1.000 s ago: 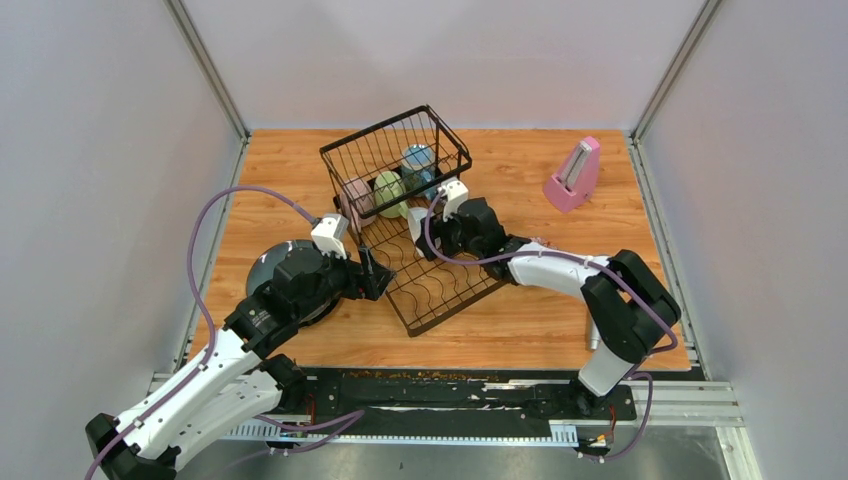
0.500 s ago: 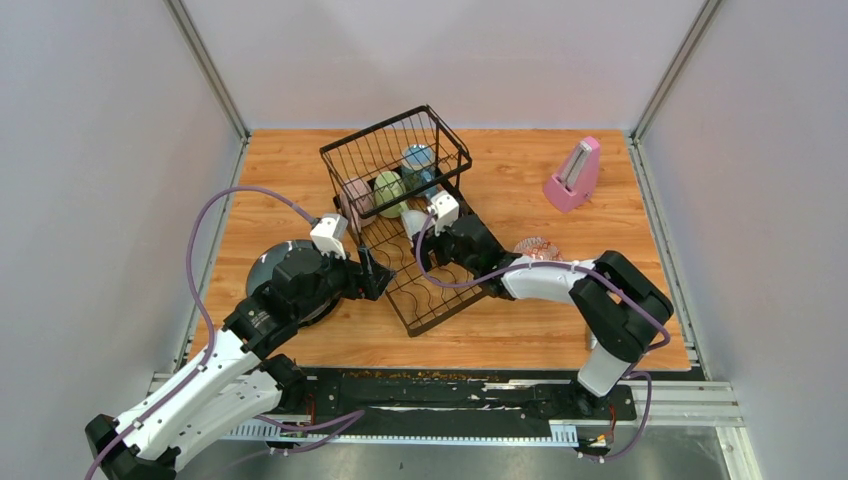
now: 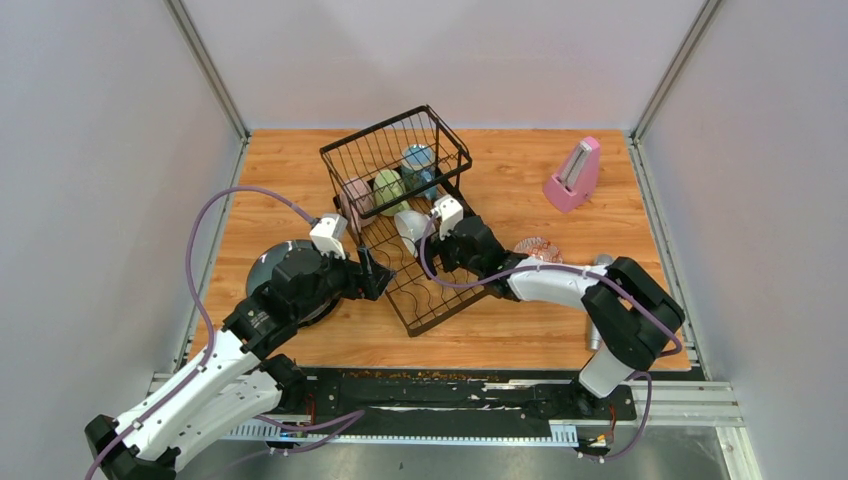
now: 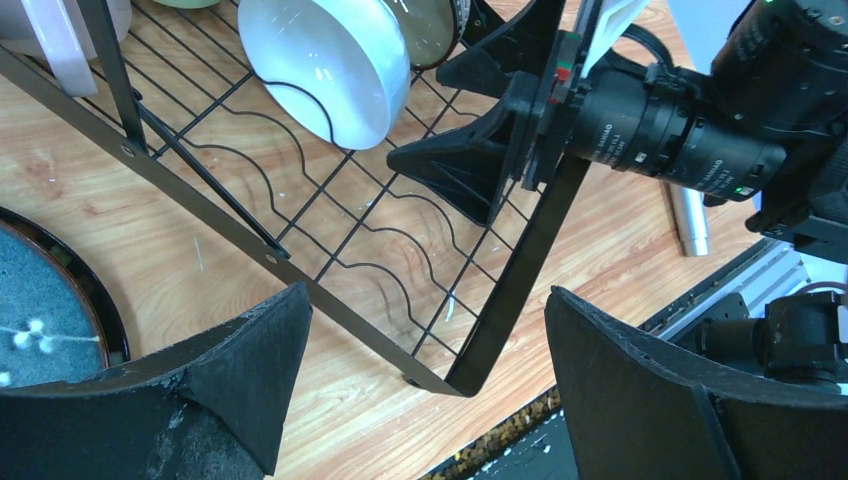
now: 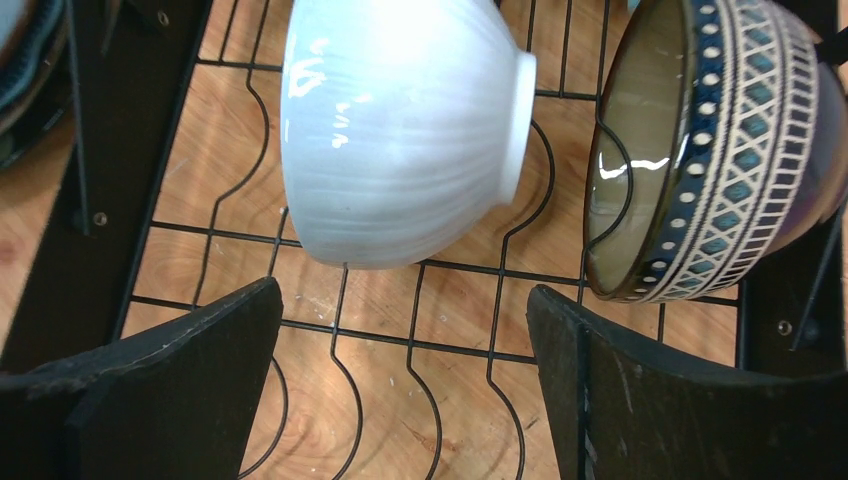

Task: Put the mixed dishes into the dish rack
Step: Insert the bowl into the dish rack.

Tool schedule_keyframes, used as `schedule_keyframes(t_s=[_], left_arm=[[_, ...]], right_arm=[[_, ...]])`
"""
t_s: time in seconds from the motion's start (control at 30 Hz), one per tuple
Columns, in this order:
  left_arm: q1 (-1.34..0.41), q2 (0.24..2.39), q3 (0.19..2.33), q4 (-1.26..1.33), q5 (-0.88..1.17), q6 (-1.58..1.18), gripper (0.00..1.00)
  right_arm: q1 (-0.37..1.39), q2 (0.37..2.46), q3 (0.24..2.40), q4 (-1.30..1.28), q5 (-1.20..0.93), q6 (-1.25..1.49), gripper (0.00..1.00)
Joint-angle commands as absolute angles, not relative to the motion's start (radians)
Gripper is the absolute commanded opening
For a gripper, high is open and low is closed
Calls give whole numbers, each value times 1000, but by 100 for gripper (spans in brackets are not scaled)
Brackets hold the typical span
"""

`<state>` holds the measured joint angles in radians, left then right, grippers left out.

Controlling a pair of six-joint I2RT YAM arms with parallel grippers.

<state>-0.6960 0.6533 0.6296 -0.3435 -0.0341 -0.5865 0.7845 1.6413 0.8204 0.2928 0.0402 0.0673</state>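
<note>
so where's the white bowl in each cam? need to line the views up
Top external: white bowl at centre, in the low tray just below the tall basket.
Left wrist: top edge, left of centre.
Right wrist: top centre, tipped on its side.
Shared landmark: the dish rack's wavy slot wires under the bowl.

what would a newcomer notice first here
The black wire dish rack sits mid-table, mugs in its tall basket. In its low tray a white bowl lies on its side beside a patterned bowl, the right pincer open just before them. A pink metronome stands far right.
</note>
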Motion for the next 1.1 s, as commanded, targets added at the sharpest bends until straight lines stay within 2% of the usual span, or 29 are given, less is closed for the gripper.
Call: schedule_keyframes(t_s=[0.0,0.3,0.53,0.93,1.07], left_arm=[[-693,636,641,-320,-31,-594,93],[-693,641,641,-315,-32,-595,93],[-694,631,638,-306,-36,-608,93],[-694,619,619,-280,-72,-632,96],[-693,585,610,-284,-107,-651,100]], right_arm=[[791,1571,828,291,32,97,94],[790,1502,824,240,-18,140,94],[790,1340,745,236,-24,208,93],[787,1005,582,122,218,293,94],[775,908,531,70,322,338,97]])
